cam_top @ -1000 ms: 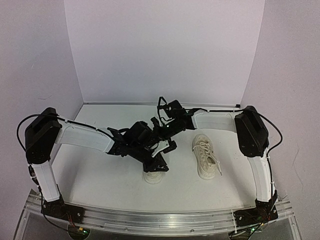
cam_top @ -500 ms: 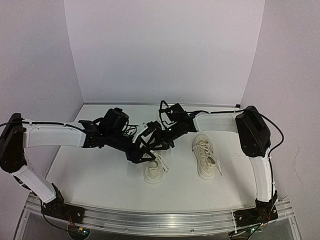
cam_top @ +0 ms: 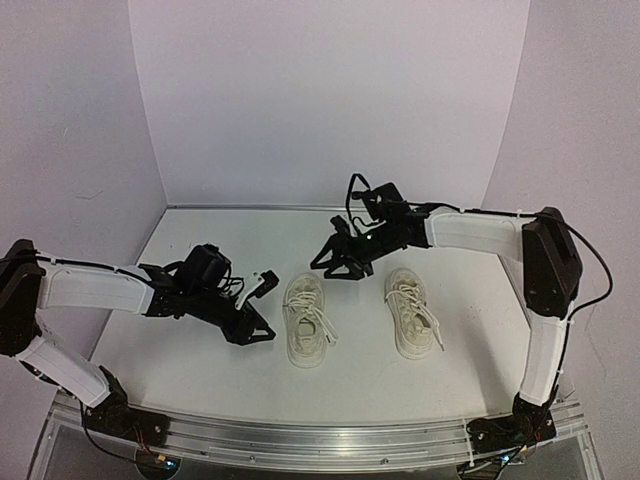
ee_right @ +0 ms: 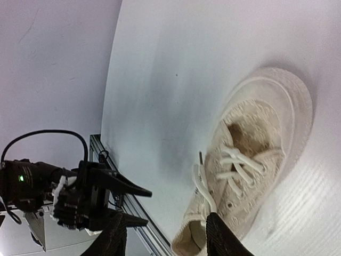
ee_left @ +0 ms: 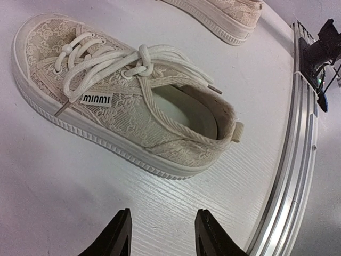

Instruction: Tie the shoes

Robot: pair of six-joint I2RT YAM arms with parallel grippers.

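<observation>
Both arms have backed off the left shoe (cam_top: 305, 320) since a second ago. Then they were bunched over it and hid most of it, and now it lies uncovered on the table (cam_top: 200, 372). My left gripper (cam_top: 258, 333) sits low just to the left of that shoe without touching it. In its wrist view the two black fingertips (ee_left: 118, 234) stand apart over the tabletop, holding nothing. My right gripper (cam_top: 328, 268) hangs behind the shoe's toe, near it but apart. Its fingers (ee_right: 114, 237) are likewise spread and hold nothing.

The left shoe stands upright with its toe toward the back wall. Its laces (ee_left: 106, 61) are crossed in a knot above the tongue, and both ends trail loose. The right shoe (cam_top: 412, 312) stands beside it to the right, roughly parallel and clear of both grippers — its laces look bunched, but I cannot tell whether they are tied.
</observation>
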